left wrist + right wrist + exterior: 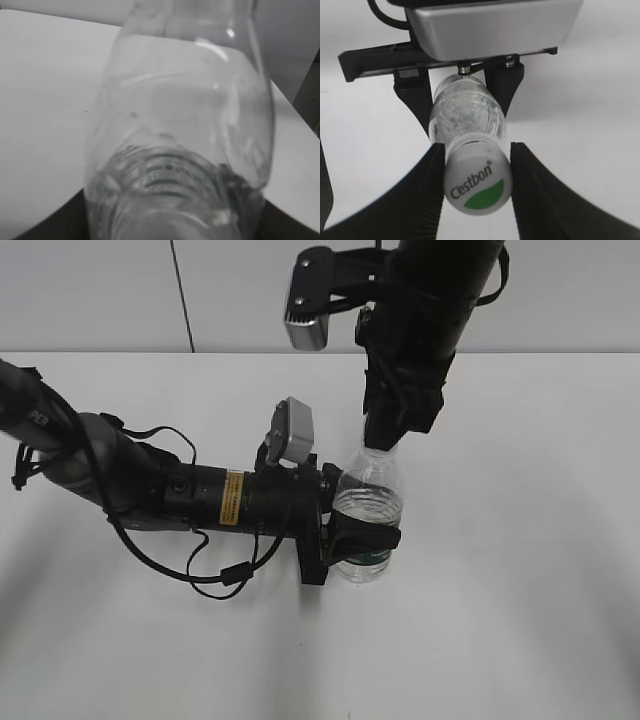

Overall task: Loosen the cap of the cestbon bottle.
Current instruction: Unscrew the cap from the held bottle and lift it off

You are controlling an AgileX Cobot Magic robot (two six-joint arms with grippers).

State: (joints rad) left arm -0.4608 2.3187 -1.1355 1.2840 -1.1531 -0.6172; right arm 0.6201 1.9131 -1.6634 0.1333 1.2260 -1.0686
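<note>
We see the small clear ribbed plastic bottle [367,515] with its dark green label band standing upright near the middle of the white table [520,590]. Our left gripper [362,537], reaching in from the left, pinches its lower body. Our right gripper [476,172], coming down from above, presses its fingers [427,190] against both sides of the round white screw cap [477,184].

Clear ribbed cestbon bottle [367,512] upright on table, white green-printed cap [477,185] screwed on top
</note>
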